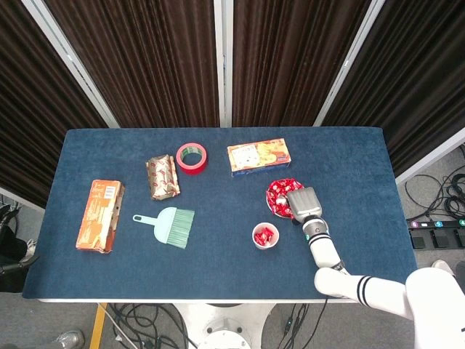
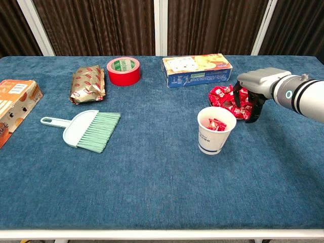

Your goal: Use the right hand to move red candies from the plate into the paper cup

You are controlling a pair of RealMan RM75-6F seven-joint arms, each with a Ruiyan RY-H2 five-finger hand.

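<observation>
- The right hand [image 2: 251,90] was down over the plate [image 1: 272,204] of red candies [image 2: 221,96], with its dark fingers [image 2: 257,109] curled down into the pile.
- I could not tell if the fingers held a candy or not.
- The plate sat on the blue surface [image 2: 152,167], near the right side, just in front of the long snack box [image 2: 198,70].
- The paper cup [image 2: 216,130] stood upright just beside the plate, on the near side, with a few red candies inside it.
- The left hand did not show in either view.
- Further left lay a red roll of tape [image 2: 124,71], a shiny brown packet [image 2: 88,83], a green brush [image 2: 83,130] and an orange box [image 1: 99,216], all apart from each other.
</observation>
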